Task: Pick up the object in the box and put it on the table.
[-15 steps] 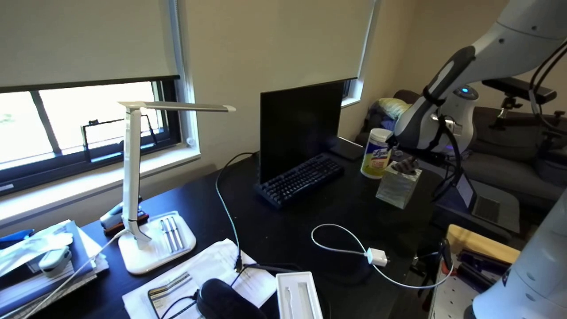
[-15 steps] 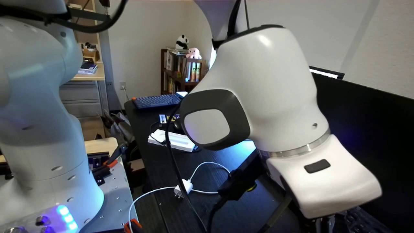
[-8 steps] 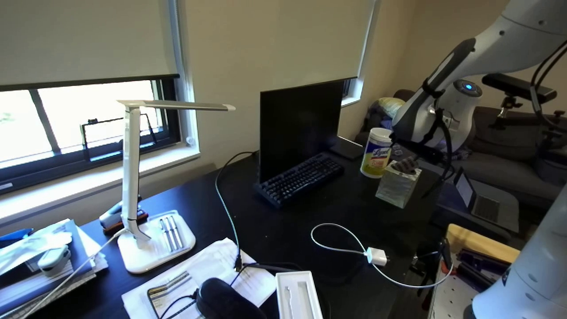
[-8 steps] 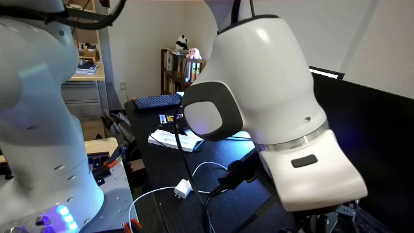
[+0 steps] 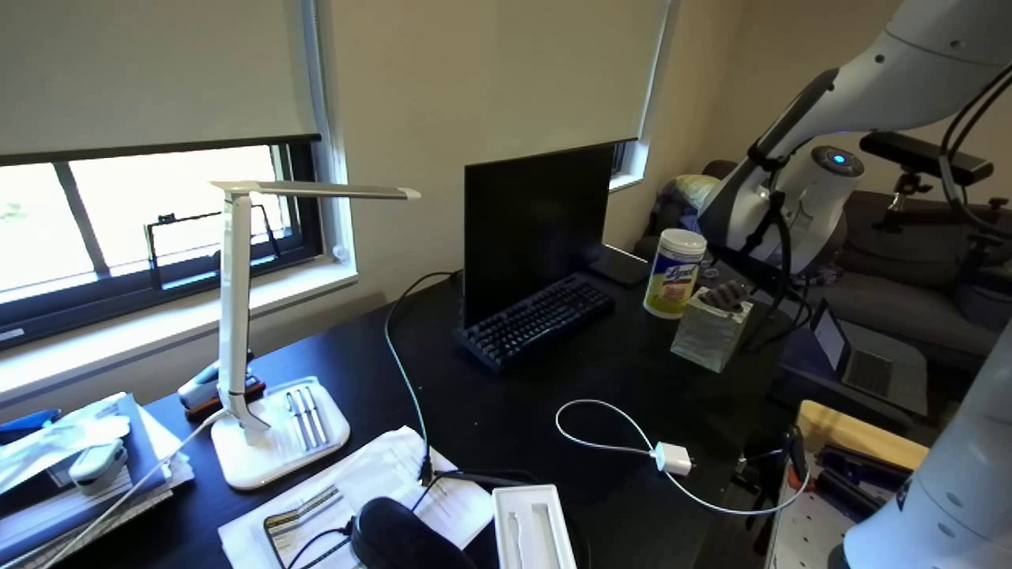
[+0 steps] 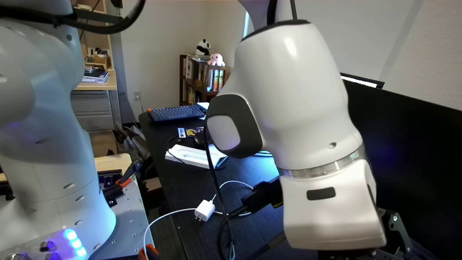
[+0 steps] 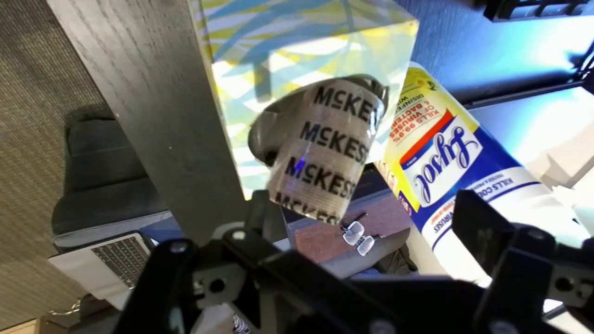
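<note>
The box [image 5: 710,333] is a small square open-topped container standing on the black table [image 5: 506,419]. In the wrist view the box [image 7: 287,51] shows a blue, yellow and white leaf pattern. The object, a tan roll [image 7: 325,148] with black McKesson lettering, sticks up out of the box's opening at a tilt; it also shows in an exterior view [image 5: 726,295]. My gripper [image 7: 366,215] is open and empty. The roll's upper end lies near the left finger in the wrist view, and I cannot tell whether they touch. The fingertips are not clear in either exterior view.
A Lysol wipes canister [image 5: 674,273] stands right beside the box, and it appears behind the right finger in the wrist view [image 7: 445,157]. A monitor [image 5: 541,229] and keyboard [image 5: 538,316] stand farther along. A white charger [image 5: 672,457] with cable lies on the table.
The hand has turned and shifted, looking more upright in an exterior view, and the canister's lid is less covered by the arm. The box and roll have not moved.
</note>
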Available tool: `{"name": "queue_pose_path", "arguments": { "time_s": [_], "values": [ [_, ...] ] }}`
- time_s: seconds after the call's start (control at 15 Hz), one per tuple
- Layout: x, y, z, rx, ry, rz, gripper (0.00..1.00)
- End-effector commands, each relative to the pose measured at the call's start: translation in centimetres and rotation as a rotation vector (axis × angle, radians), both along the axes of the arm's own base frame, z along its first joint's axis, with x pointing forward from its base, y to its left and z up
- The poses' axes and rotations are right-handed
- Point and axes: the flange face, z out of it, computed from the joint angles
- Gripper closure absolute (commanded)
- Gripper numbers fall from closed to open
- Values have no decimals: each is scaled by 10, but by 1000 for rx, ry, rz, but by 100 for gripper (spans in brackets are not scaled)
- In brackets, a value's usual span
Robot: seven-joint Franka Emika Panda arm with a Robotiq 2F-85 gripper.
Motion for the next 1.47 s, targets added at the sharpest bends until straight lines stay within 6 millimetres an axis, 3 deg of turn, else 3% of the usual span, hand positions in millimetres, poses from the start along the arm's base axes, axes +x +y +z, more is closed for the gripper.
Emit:
{"name": "queue_pose_path", "arguments": {
  "time_s": [0.0,0.4,0.8,0.93,1.4],
  "values": [
    [0,2,-16,19,15,-75,0],
    [9,-8,-27,26,-55,-295,0],
    [17,-2,-51,26,-39,-351,0],
    [20,0,-56,32,-42,-365,27],
    [21,1,-61,38,-48,-385,73]
  ]
}}
